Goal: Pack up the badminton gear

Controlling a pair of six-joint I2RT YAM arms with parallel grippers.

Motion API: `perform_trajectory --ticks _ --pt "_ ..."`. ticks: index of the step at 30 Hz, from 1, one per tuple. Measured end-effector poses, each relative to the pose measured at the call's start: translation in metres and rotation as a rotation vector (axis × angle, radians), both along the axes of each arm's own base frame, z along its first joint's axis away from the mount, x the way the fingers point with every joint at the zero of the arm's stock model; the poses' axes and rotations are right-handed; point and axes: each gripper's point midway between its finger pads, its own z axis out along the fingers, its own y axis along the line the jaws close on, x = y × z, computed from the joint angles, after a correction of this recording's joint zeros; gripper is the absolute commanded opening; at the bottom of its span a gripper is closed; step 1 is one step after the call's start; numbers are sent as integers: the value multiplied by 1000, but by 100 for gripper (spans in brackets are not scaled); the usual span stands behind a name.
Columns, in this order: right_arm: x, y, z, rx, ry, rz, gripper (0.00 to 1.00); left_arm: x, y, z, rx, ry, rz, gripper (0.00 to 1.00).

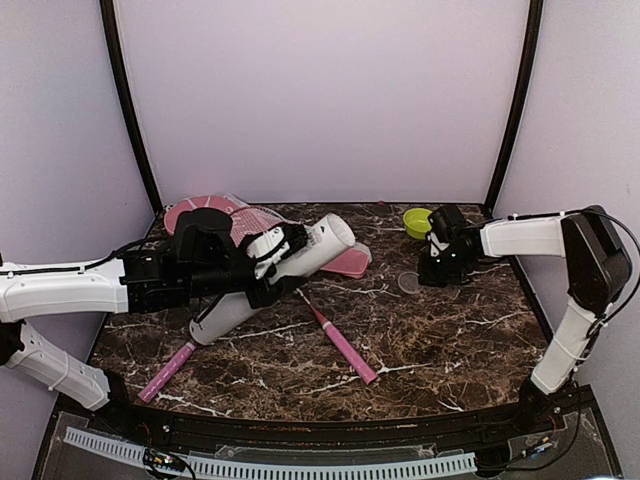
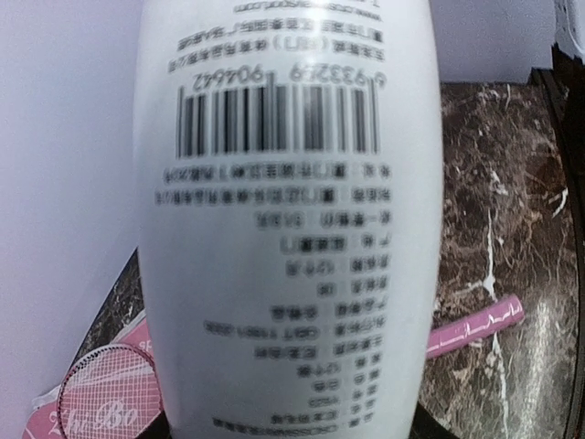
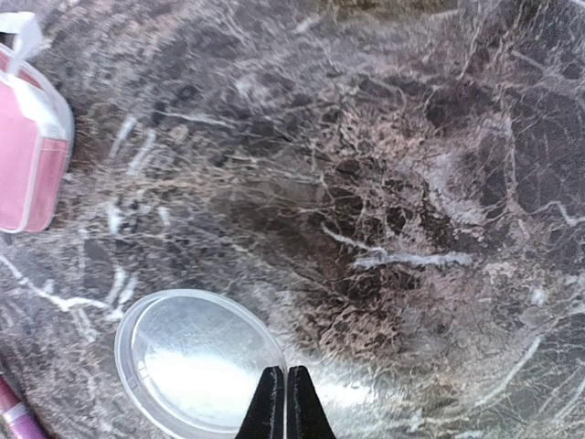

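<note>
The left jaws grip the white tube (image 1: 325,240), which slants up over the left half of the tabletop (image 1: 450,340), near the pink cover (image 1: 350,263). The right jaws are closed, tips together at the rim of a clear lid (image 3: 196,357) near the far right corner

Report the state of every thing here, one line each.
White tube, tilted, gripped by the left gripper.
Clear lid, held at its rim by the right gripper.
Right gripper, shut, holding the lid's edge.
Rackets, lying flat on the table.
Pink cover, lying flat.
Green bowl, upright.
</note>
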Motion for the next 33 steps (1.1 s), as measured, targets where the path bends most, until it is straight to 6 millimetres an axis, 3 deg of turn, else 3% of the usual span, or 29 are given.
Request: perform_trajectory --ticks 7,10,21,28,33 --pt "-5 2 36 35 -54 30 0 4 -6 66 -297 -14 51 55" --pt "-13 0 52 45 -65 45 0 5 -6 81 -410 -6 63 55" --pt "-48 1 134 150 -174 110 0 -1 -10 81 -652 72 39 55" --pt "-63 2 150 189 -183 125 0 -5 -21 77 -748 66 -30 56" --pt "-66 2 158 208 -201 124 0 -4 -31 61 -774 85 -62 56"
